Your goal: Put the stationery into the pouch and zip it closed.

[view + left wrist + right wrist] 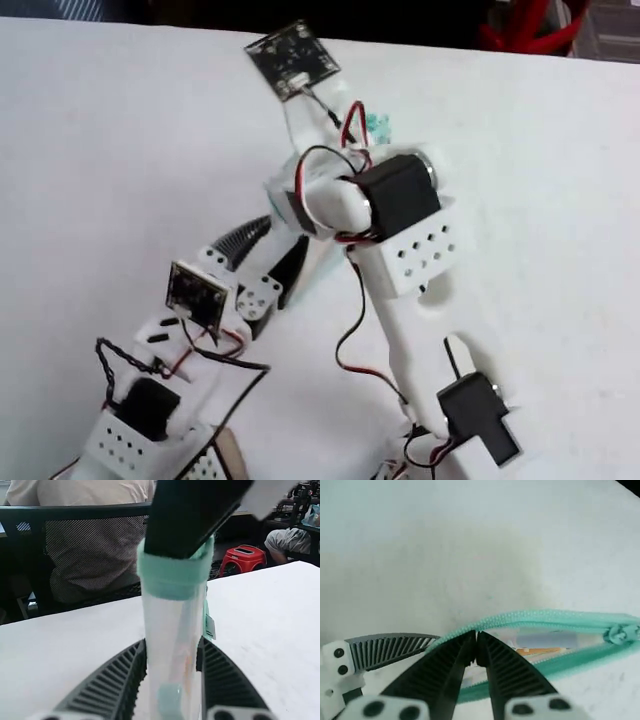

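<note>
**Two grippers clamped on an unzipped clear pouch**

A clear pouch [172,610] with mint-green trim is seen lying near the middle of the white table [100,150], under the right arm. Its body is gripped crosswise by the left gripper [172,645], whose ribbed fingers [120,680] are pressed against either side at a middling width. This hold is judged to be meant to stop the pouch sliding. One end of the green zip tape is pinched by the right gripper [476,637], its black jaws drawn almost together, probably as an anchor. The zip slider [617,633] is found at the opposite end and the two rows of teeth are parted, so the mouth is left open. An orange pencil [540,651] is visible inside. Only the zipping appears to be left undone.
</note>
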